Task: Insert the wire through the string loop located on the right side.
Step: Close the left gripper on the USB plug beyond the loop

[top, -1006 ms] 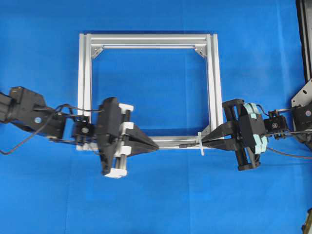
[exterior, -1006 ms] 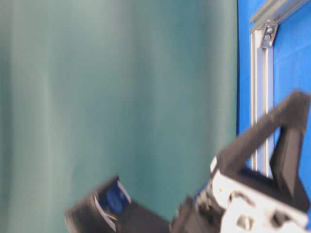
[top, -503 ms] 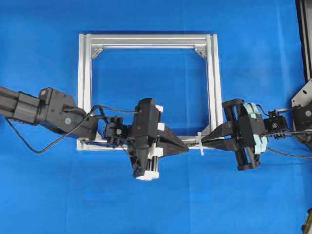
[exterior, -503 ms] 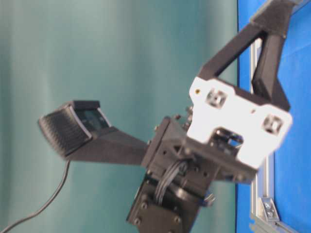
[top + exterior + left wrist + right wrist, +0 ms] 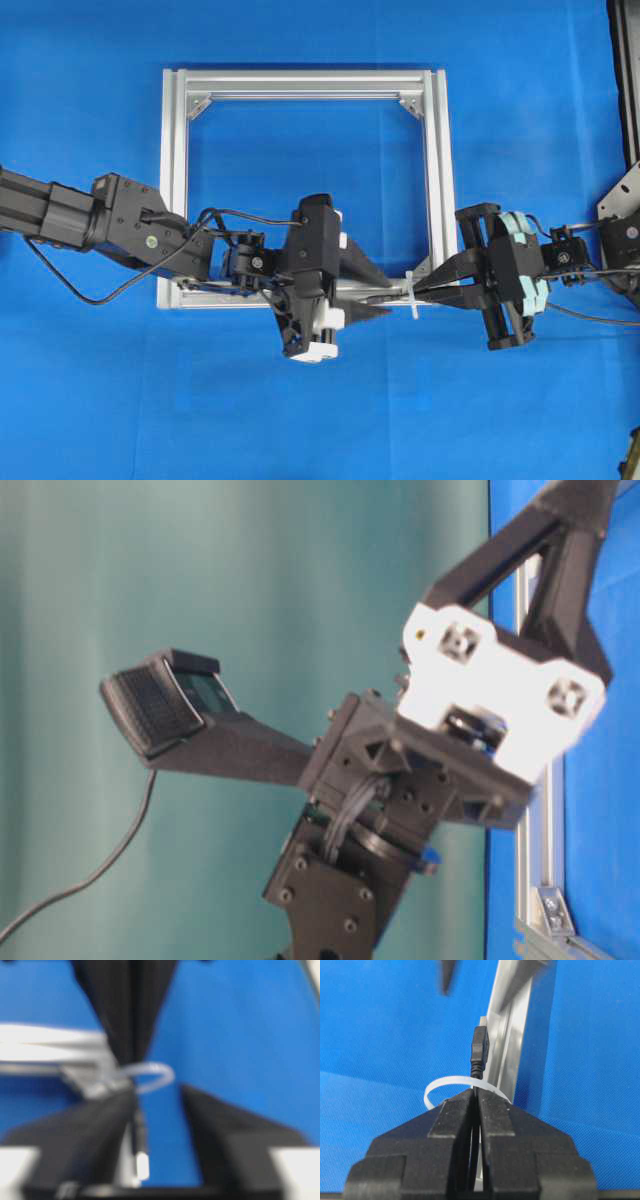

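A flat, bright blue cloth-like table surface (image 5: 320, 420) spreads under me across my overhead view, evenly lit with soft shadows. At the right edge of that view I see a dark metal stand (image 5: 625, 90). In my table-level view a plain teal-green curtain-like backdrop (image 5: 200, 580) hangs behind.

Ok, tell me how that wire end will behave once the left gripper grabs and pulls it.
The wire is thin next to the frame bar, so it probably bends easily and feels light. Its short plug end juts straight past the string loop, so that part likely stays stiff. With the right gripper pinching it, pulling may drag the loop.
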Robot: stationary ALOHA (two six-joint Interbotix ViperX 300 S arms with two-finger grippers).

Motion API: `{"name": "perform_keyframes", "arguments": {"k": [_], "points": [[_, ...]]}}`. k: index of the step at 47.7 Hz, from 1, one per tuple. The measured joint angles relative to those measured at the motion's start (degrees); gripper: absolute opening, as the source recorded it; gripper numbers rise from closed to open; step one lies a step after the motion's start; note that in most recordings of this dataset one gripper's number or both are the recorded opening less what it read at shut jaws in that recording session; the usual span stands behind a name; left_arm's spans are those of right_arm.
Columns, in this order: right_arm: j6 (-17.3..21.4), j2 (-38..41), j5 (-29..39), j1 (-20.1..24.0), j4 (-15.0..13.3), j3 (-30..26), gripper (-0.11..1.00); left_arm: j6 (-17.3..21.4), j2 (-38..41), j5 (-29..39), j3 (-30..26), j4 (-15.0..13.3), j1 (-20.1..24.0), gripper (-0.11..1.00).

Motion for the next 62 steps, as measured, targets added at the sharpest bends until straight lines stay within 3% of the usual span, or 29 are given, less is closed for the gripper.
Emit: {"name": "perform_keyframes", "arguments": {"k": [5, 9, 62], "points": [[0.0, 0.0, 0.1, 0.0, 0.1, 0.0, -0.03, -0.2, 0.4, 0.2, -1.1, 0.0, -0.1, 0.83], [0.0, 0.0, 0.0, 0.0, 0.1, 0.0, -0.03, -0.2, 0.4, 0.6, -1.6, 0.1, -0.2, 0.93], [0.0, 0.0, 0.0, 0.0, 0.1, 0.0, -0.03, -0.4, 7.1, 1.8, -2.5, 0.1, 0.0, 0.93]]}}
